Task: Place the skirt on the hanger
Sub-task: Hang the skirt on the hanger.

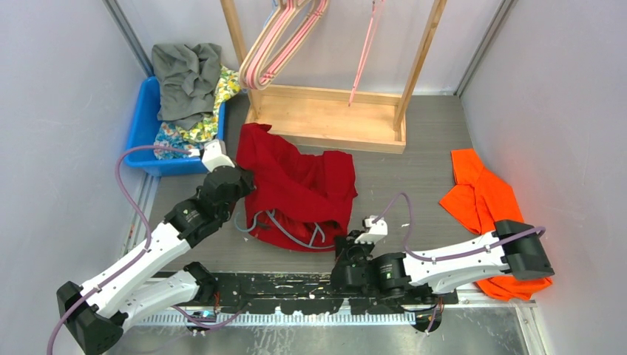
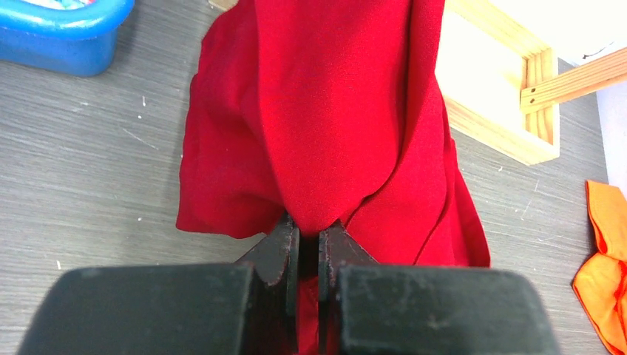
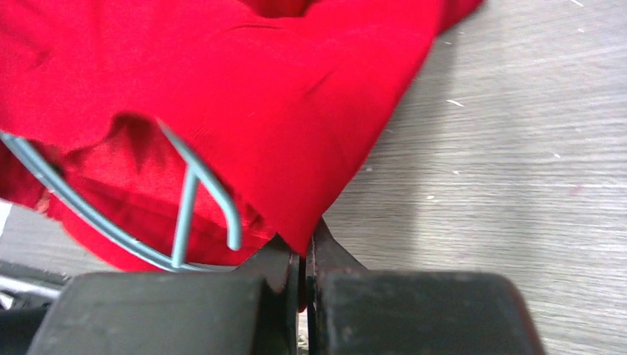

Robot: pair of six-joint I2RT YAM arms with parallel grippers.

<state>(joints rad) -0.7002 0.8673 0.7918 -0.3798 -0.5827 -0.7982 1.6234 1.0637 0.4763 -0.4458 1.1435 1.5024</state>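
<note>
Right tool [image 3: 303, 250] on crumpled red skirt [image 3: 259, 89]

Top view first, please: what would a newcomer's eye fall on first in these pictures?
The red skirt at the centre, pinched by the left gripper at its left edge and the right gripper at its near edge, where a grey hanger shows. Then the orange cloth at the right and the wooden rack at the back.

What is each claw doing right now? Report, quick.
Left claw: closed on the red skirt.
Right claw: closed on the red skirt, at its edge.
</note>
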